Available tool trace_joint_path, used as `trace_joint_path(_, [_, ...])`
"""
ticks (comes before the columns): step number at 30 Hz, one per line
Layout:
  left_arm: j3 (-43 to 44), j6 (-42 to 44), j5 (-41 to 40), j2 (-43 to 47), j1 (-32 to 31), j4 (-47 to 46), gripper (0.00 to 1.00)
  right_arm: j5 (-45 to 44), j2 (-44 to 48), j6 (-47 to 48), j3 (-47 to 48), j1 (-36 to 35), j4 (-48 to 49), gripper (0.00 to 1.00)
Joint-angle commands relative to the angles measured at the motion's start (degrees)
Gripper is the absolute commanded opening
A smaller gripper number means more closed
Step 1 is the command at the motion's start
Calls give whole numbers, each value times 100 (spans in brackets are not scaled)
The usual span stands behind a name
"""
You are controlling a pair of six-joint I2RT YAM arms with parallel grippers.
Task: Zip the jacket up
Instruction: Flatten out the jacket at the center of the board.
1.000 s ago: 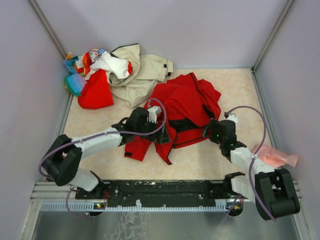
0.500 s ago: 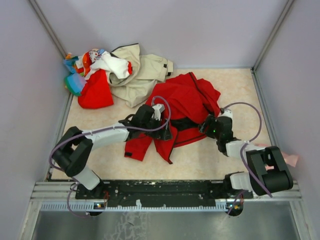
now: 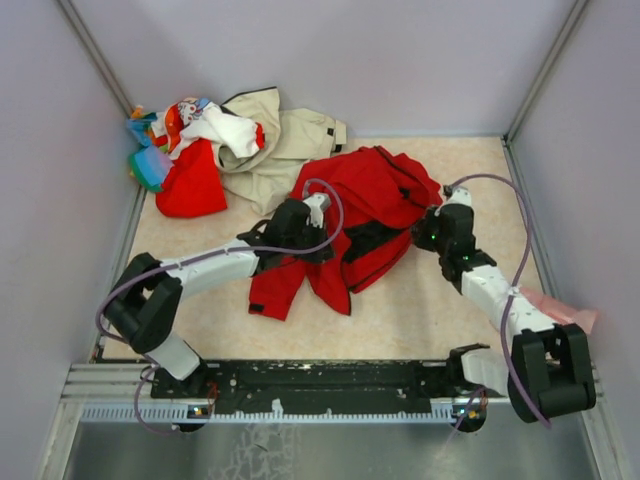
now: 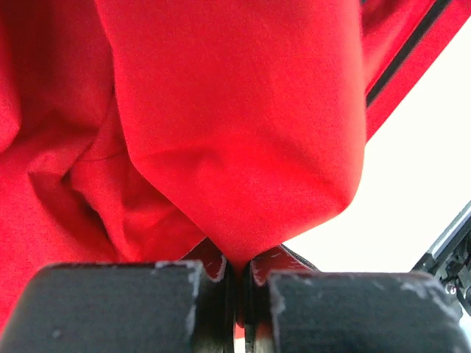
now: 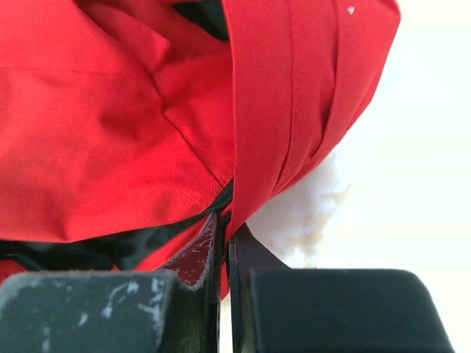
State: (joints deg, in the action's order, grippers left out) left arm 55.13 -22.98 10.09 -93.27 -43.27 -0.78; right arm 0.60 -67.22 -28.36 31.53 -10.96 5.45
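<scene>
Beige marbled tabletop [image 3: 200,300], pale grey-lilac wall panels [image 3: 330,60] on three sides, metal rail [image 3: 330,385] at near edge. Crumpled beige fabric jacket [image 3: 290,140] and a heap of mixed coloured clothes [image 3: 185,140] sit in the far-left corner; a pink cloth [image 3: 555,310] lies at the right edge.

Large bright red jacket [image 3: 375,195] lies bunched at table centre, between the arms, front open, black lining and black zipper tape showing, one sleeve trailing toward the near-left.

Left gripper [image 4: 239,268]: fingers pressed together on a hanging fold of the red fabric. Right gripper [image 5: 224,243]: fingers pinched tight on the jacket's front edge, just beside the black zipper.
</scene>
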Motion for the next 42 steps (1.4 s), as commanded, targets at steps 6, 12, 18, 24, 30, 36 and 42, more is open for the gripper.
trace_joint_path(6, [561,122,-1098,1067,229,301,0,-612,777,1041,2046,46,-2145,0])
trace_joint_path(12, [565,399,-1881,1855,295,548,0,-1248,994,1500,3297,43,-3214,0])
trace_joint_path(18, [630,482,-2020,2055,369,774,0,-1905,641,2003,4668,-115,-4090,0])
trace_joint_path(24, [415,387,-1929,2152,372,769,0,-2772,333,2263,5141,-822,-4419,0])
trace_joint_path(30, [65,248,-1548,2146,372,791,0,-2150,51,2055,4555,-1307,-4471,0])
trace_joint_path(36, [-313,160,-619,2074,372,900,0,-1075,-133,1767,3604,-1789,-4124,0])
trace_joint_path(42, [-1005,-128,-137,2056,372,768,2,-160,-538,1496,2802,-1998,-3424,0])
